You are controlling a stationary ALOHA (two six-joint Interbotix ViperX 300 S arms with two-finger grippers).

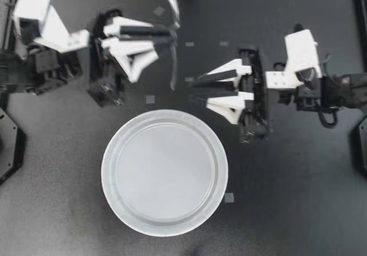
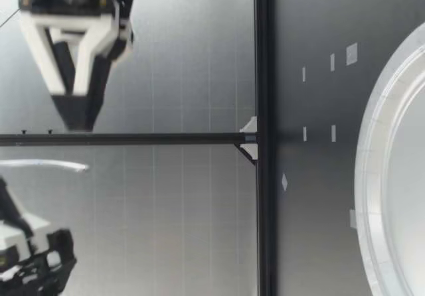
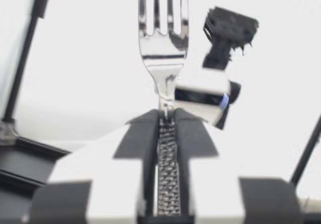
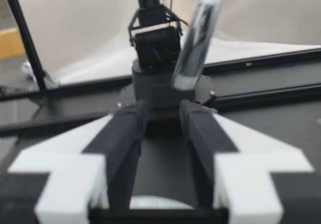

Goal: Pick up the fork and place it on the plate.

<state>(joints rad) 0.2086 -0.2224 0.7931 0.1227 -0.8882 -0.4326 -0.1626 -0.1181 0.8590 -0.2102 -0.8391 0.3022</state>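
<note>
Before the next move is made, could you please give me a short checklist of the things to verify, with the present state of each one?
1. Left claw shut on the shiny metal fork, with a finger on each side: ok.
2. Fork lifted off the black table: ok; the low view shows it in the air.
3. Round white plastic plate has nothing lying in it: ok.
4. Fork over the plate: not ok; in the top view it lies beyond the plate's far rim.
5. Right claw open and holding nothing: ok.
6. Right claw clear of the fork's path: cannot tell; its tips are close to the handle end.
</note>
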